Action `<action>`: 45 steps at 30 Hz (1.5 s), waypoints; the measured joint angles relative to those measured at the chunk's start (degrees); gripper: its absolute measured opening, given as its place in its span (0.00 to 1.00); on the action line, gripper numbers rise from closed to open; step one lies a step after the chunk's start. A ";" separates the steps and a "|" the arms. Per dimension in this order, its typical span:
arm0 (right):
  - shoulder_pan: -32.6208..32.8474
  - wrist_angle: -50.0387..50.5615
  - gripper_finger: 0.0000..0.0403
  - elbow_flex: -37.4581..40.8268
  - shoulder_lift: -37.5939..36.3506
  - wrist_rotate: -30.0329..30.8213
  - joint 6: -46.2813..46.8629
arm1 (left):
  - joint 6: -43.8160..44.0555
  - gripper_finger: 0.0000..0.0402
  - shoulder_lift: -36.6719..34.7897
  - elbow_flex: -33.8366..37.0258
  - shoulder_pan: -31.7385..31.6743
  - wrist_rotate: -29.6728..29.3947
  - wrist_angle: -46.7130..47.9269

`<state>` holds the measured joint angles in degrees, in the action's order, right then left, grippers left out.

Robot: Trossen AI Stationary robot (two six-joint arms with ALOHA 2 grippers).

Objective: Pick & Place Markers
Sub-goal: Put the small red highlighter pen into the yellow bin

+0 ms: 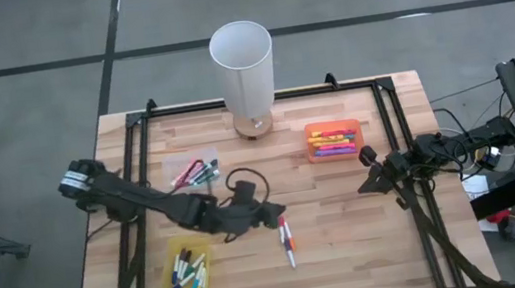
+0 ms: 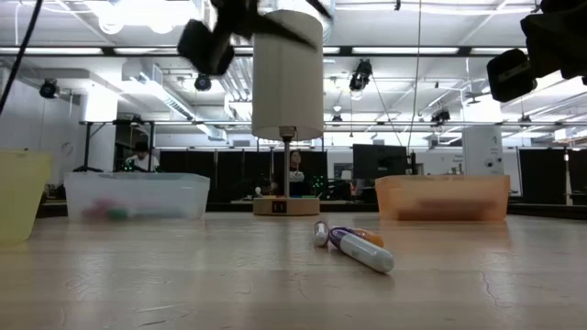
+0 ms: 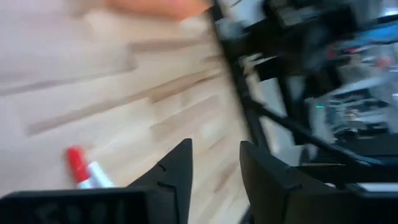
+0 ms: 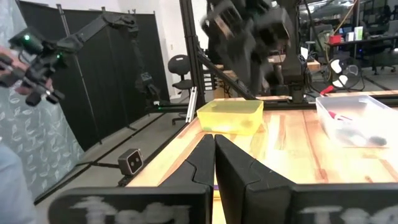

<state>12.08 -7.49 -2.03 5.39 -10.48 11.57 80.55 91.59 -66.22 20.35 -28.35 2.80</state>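
Observation:
A few loose markers point(image 1: 287, 241) lie flat on the wooden table near its middle; the low view shows them side by side point(image 2: 354, 247). My left gripper point(image 1: 275, 212) hovers well above and to the far left of them, open, with nothing between its fingers point(image 3: 214, 148). One red-capped marker point(image 3: 79, 167) shows beside its fingers in the left wrist view. More markers lie in a yellow tray point(image 1: 188, 272), a clear tray point(image 1: 193, 171) and an orange tray point(image 1: 333, 140). My right gripper point(image 1: 366, 171) waits shut at the table's right side point(image 4: 214, 140).
A tall white cylinder on a wooden base point(image 1: 243, 65) stands at the far middle of the table. A black frame point(image 1: 141, 140) runs along the table's left, far and right edges. Bare wood lies between the trays and at the near right.

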 joint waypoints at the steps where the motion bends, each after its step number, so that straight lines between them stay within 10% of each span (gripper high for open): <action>1: 0.02 0.01 0.02 0.00 0.00 0.00 0.00 | 1.79 0.32 0.94 0.02 -0.79 1.22 0.84; 11: 0.00 0.02 0.02 0.00 0.00 0.00 0.00 | 1.94 0.34 12.43 -7.93 -2.74 10.14 1.88; 21: 0.02 0.02 0.02 -0.02 0.00 -0.02 0.00 | 1.34 0.34 19.04 -22.87 -3.27 14.02 39.68; 45: 0.02 0.02 0.02 -0.01 0.02 0.00 0.00 | -2.66 0.34 27.53 -24.55 -3.38 18.92 34.98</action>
<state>12.09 -7.46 -2.03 5.41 -10.48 11.57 77.88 119.12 -90.76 16.97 -9.43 37.78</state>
